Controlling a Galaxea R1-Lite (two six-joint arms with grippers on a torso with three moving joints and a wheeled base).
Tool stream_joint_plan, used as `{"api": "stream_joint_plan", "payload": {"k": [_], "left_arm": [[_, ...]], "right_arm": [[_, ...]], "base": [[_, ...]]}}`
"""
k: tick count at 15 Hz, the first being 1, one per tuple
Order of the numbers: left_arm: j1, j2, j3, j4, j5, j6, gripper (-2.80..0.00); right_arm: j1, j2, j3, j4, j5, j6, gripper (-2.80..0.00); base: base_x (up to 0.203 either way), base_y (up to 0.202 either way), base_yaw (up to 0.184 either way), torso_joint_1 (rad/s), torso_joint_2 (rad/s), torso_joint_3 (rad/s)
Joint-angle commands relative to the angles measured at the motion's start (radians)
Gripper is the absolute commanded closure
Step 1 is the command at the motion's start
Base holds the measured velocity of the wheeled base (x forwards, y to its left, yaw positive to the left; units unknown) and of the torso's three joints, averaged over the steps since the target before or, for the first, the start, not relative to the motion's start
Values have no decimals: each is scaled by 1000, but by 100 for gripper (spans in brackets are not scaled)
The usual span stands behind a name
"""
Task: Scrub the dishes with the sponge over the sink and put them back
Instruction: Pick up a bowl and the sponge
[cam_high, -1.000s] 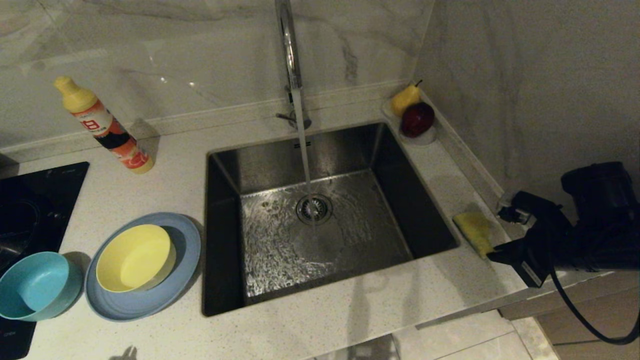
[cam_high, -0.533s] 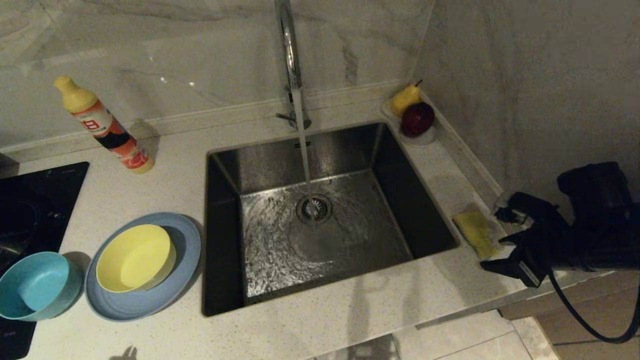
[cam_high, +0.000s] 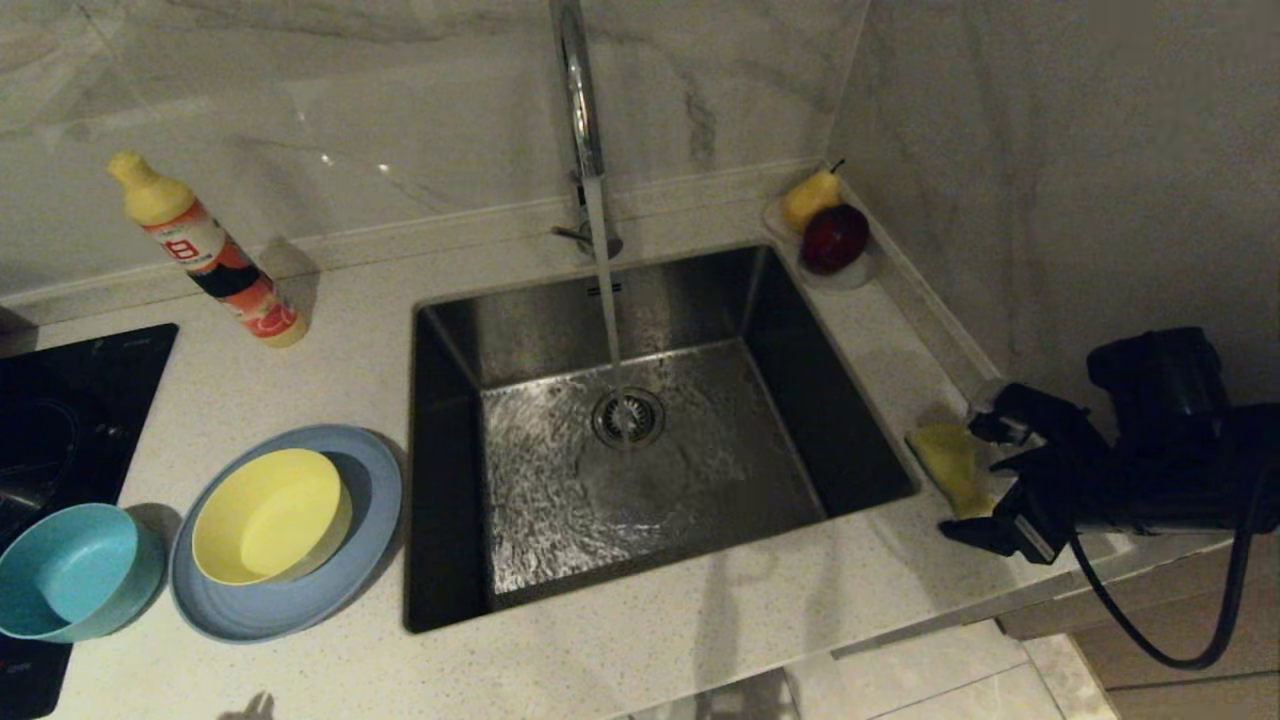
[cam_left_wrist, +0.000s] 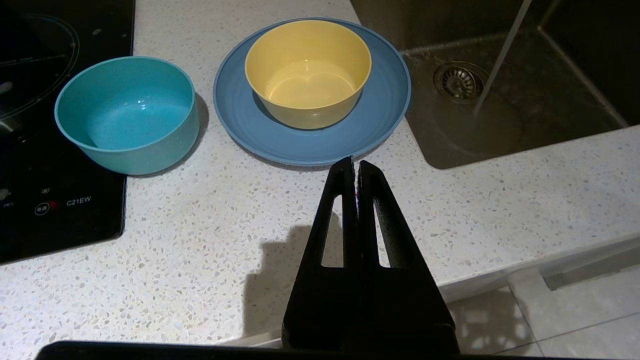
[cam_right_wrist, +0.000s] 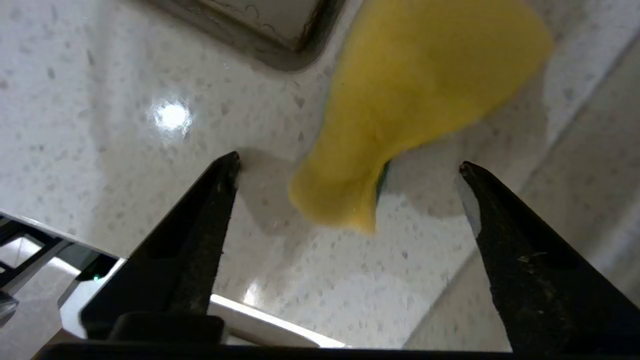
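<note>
A: Three dishes sit together at the left of the table (cam_high: 640, 650), as we see it from the head camera: the pale blue-grey plate (cam_high: 300, 610) with the yellow bowl (cam_high: 268, 515) standing on it, and the teal-blue bowl (cam_high: 70, 570) just beside the plate, partly over the edge of the black cooktop (cam_high: 60, 400).

B: And the sponge (cam_high: 950, 465)? We find it lying yellow side up on the narrow strip of table to the right of the sink (cam_high: 640, 440), close to the basin's rim.

A: Agreed. Our right end effector (cam_high: 985, 480) is at that sponge with its fingers spread wide; in the right wrist view the sponge's near end lies between the two tips (cam_right_wrist: 350, 167) without either one touching it.

B: Our left end effector (cam_left_wrist: 356, 165) is clenched, fingers pressed together on nothing, hanging above the table's front edge just short of the plate.

A: Water runs from the tap (cam_high: 580, 100) down just beside the drain strainer (cam_high: 628, 416), and the sink floor is rippling wet.

B: We also note a detergent bottle (cam_high: 205, 250) standing behind the dishes, and a pear (cam_high: 808, 198) and a red apple (cam_high: 834, 238) on a small clear dish in the far right corner.
</note>
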Motion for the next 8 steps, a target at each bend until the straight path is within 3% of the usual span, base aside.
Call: {"api": "stream_joint_plan", "payload": {"k": [1, 8], "left_arm": [[-1, -2, 32, -1, 1, 0, 0], [0, -2, 32, -1, 1, 0, 0]], "right_arm": [[0, 25, -14, 0, 1, -2, -280], [11, 44, -41, 0, 1, 1, -280]], "base": [[0, 0, 0, 0, 0, 0], [0, 0, 0, 0, 0, 0]]}}
